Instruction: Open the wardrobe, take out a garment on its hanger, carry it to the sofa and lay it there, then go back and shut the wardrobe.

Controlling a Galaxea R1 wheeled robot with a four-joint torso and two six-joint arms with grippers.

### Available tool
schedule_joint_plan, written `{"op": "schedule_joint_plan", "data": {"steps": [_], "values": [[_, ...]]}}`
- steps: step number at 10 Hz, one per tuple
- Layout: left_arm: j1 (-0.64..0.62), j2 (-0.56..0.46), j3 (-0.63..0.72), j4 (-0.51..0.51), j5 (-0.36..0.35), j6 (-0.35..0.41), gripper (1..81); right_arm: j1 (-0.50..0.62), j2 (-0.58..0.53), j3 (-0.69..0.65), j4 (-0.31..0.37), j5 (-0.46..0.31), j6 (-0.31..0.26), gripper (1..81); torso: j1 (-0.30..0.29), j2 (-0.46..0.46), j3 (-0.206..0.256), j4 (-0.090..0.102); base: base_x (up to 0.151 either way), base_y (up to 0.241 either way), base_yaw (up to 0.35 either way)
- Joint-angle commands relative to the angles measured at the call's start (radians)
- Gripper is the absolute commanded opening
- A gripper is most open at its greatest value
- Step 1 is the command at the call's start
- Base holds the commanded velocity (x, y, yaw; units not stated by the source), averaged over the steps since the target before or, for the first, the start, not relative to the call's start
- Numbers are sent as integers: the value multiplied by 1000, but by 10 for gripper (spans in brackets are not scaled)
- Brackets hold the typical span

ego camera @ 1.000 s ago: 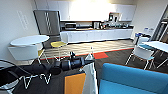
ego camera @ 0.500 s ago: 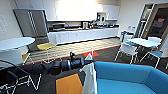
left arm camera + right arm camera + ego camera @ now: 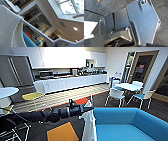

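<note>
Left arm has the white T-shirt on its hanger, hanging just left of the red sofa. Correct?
Not quite: the sofa is bright blue, not red, as the head view shows. The rest holds: the T-shirt hangs from the left arm's end beside the sofa's left edge, and the left wrist view shows its hanger.

Your left arm [image 3: 50, 114] reaches across with the garment [image 3: 88, 124] hanging right at the sofa [image 3: 140, 122] corner. The blue seat lies open. An orange chair [image 3: 62, 133] sits low beside you, a red patch of carpet [image 3: 82, 101] just beyond.
</note>
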Motion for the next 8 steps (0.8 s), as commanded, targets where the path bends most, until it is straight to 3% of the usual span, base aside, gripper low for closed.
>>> {"op": "schedule_joint_plan", "data": {"steps": [1, 8], "values": [[-156, -2, 30, 23, -46, 4, 10, 36, 6, 4, -3, -43, -3, 811, 0, 0, 0, 0, 0, 0, -312], [-146, -11, 38, 30, -46, 3, 10, 36, 7, 1, -3, -43, -3, 811, 0, 0, 0, 0, 0, 0, -311]]}}
